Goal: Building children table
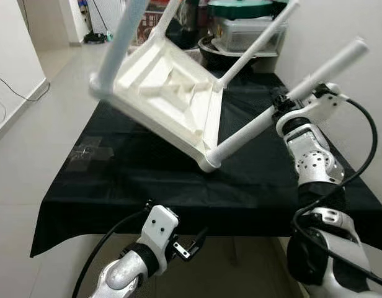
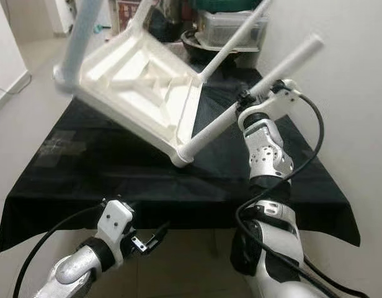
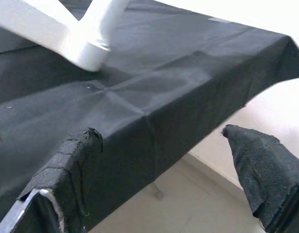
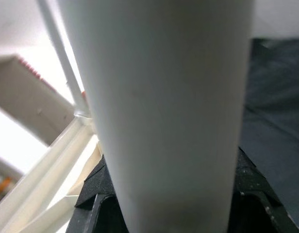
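The white children table point(image 1: 169, 93) is upside down and tilted, with its ribbed underside facing the camera. One corner point(image 1: 208, 162) rests on the black cloth point(image 1: 147, 180) covering the table point(image 1: 340, 205); the rest of it is raised toward 11 o'clock in the left eye view. All four legs point up and outward.

The right hand point(image 1: 284, 110) sits at 3 o'clock of the tilted top, its fingers pinched around the near leg point(image 1: 290, 99) roughly at mid-length. In the right wrist view this leg point(image 4: 164, 111) stands between the black finger pads point(image 4: 98, 187).

The left hand point(image 1: 190, 247) hangs at 6 o'clock, below the near edge of the cloth, fingers spread and holding nothing. In the left wrist view its fingertips point(image 3: 79, 145) flank the cloth edge.

Containers point(image 1: 244, 28) are stacked at 12 o'clock behind the table
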Robot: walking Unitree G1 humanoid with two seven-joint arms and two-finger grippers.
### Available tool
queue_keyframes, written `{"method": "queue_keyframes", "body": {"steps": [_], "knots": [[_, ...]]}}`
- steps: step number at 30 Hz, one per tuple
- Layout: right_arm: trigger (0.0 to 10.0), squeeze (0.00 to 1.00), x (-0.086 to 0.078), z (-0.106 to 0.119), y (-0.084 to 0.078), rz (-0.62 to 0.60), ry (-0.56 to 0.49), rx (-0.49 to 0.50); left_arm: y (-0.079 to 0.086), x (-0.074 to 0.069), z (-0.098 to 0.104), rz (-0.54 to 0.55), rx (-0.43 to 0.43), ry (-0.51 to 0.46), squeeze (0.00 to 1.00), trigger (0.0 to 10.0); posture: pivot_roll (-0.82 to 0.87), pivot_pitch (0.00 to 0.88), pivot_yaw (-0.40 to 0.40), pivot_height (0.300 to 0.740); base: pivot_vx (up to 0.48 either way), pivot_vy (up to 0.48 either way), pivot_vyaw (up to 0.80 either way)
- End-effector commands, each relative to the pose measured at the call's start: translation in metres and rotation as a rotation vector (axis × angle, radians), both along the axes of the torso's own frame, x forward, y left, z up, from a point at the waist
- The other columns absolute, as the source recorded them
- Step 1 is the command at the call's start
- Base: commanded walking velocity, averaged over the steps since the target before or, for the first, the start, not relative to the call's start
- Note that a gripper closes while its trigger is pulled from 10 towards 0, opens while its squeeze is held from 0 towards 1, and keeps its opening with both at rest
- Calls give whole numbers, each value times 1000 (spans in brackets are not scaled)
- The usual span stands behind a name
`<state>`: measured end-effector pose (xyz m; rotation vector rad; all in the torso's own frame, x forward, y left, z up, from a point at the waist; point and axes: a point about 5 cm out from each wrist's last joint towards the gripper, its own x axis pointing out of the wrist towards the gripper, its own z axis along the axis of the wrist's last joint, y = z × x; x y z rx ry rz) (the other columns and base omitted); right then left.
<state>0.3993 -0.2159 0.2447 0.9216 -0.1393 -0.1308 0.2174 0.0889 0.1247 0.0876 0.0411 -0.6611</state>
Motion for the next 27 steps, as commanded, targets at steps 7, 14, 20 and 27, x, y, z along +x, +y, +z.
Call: {"method": "queue_keyframes", "body": {"steps": [7,14,20,27], "knots": [[0,0,-4,-78,11,-108,257,479,3,-12,3,-32,19,34,0,10000,186,150,-71,740,0,0,0],[0,0,-3,-87,24,-93,291,541,4,-16,5,-37,26,45,0,10000,189,155,-68,740,0,0,0],[10000,1000,-2,-92,33,-85,317,527,4,-18,6,-40,32,59,0,10000,186,156,-67,740,0,0,0],[10000,0,-3,-91,34,-71,304,540,1,-14,5,-42,35,62,0,10000,172,141,-62,740,0,0,0]]}}
